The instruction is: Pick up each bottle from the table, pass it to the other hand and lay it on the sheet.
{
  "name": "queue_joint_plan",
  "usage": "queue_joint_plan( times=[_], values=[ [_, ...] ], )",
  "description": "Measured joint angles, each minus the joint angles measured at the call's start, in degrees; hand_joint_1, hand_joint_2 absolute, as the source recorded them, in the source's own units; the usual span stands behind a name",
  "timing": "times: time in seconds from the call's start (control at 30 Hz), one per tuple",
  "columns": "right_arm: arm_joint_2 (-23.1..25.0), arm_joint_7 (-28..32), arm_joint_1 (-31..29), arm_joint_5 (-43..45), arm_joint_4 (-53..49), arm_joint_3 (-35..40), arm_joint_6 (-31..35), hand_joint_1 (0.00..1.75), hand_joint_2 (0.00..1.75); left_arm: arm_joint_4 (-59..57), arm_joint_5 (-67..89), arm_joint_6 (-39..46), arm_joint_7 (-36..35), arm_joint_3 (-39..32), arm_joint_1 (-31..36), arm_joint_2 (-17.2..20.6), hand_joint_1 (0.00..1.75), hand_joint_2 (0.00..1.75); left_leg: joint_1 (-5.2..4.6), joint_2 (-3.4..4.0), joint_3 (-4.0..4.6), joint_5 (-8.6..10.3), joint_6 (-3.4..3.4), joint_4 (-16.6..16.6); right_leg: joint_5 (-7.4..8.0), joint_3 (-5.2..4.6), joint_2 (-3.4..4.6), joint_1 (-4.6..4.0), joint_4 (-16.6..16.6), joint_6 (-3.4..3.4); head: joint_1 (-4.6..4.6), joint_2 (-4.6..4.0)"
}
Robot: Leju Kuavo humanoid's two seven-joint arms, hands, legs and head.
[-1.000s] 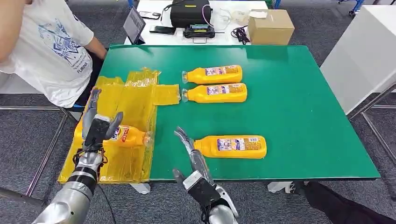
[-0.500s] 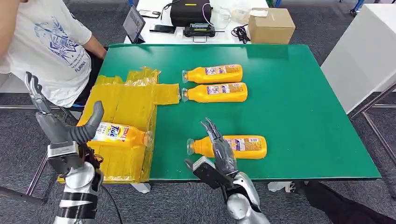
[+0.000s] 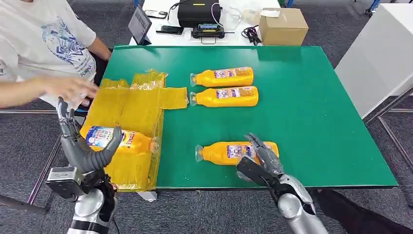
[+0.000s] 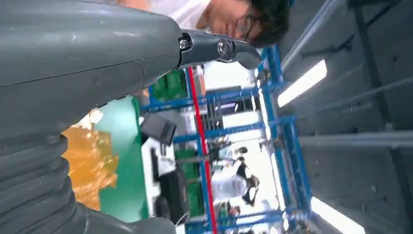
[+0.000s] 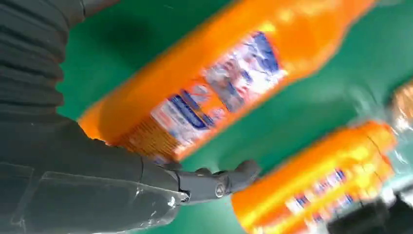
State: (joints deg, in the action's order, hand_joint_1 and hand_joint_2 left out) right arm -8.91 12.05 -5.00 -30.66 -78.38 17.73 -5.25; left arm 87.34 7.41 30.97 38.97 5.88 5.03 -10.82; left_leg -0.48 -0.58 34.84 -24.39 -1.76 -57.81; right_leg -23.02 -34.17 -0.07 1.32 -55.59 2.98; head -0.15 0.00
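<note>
One orange bottle (image 3: 121,139) lies on the yellow sheet (image 3: 131,105) at the table's left. My left hand (image 3: 80,148) is open just left of it, fingers up and spread, holding nothing. The nearest orange bottle (image 3: 229,152) lies on the green table (image 3: 311,107) near the front edge. My right hand (image 3: 263,160) is open over its base end, fingers spread above the label. The right wrist view has that bottle (image 5: 219,83) close beyond my thumb (image 5: 214,183), and a second bottle (image 5: 316,180) behind. Two more bottles (image 3: 223,77) (image 3: 226,96) lie side by side farther back.
A person in a white shirt stands at the left; their hand (image 3: 65,87) reaches over the sheet's left edge, above my left hand. Behind the green table stands a white table with a cardboard box (image 3: 281,27) and a black case (image 3: 197,13).
My left hand rose, open, beside the bottle on the sheet. My right hand moved right along the near bottle to its base end. A person's arm reached in.
</note>
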Motion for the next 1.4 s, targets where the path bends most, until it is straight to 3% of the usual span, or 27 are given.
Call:
queue_joint_plan(
  times=[0.23, 0.8, 1.4],
  values=[
    [-4.36, 0.24, 0.53, 1.33, -0.22, 0.13, -1.46, 0.0, 1.75, -1.8, 0.99, -0.59, -0.02, 0.39, -0.59, -0.61, 0.0, 1.75, 0.0, 0.0, -0.01, 0.0, -0.01, 0.0, 0.0, 0.01, 0.0, 0.0, 0.0, 0.0, 0.02, 0.0],
    [-15.0, -7.48, -1.01, 3.25, -3.24, 4.81, -6.93, 0.0, 1.75, -9.77, 0.15, -5.86, -0.02, 3.26, 0.23, -2.4, 0.0, 1.75, -0.01, 0.02, -0.11, 0.0, -0.02, -0.01, 0.02, 0.15, 0.01, 0.0, 0.01, 0.03, 0.02, 0.0],
    [-17.41, -9.34, -4.94, 2.55, -3.3, 8.07, -6.75, 0.0, 1.75, -11.8, 1.07, -8.59, 0.0, 4.98, 0.28, -3.19, 0.0, 1.75, -0.01, 0.0, -0.06, 0.0, -0.02, -0.01, 0.02, 0.12, 0.0, 0.0, 0.01, 0.03, 0.0, 0.0]
  ],
)
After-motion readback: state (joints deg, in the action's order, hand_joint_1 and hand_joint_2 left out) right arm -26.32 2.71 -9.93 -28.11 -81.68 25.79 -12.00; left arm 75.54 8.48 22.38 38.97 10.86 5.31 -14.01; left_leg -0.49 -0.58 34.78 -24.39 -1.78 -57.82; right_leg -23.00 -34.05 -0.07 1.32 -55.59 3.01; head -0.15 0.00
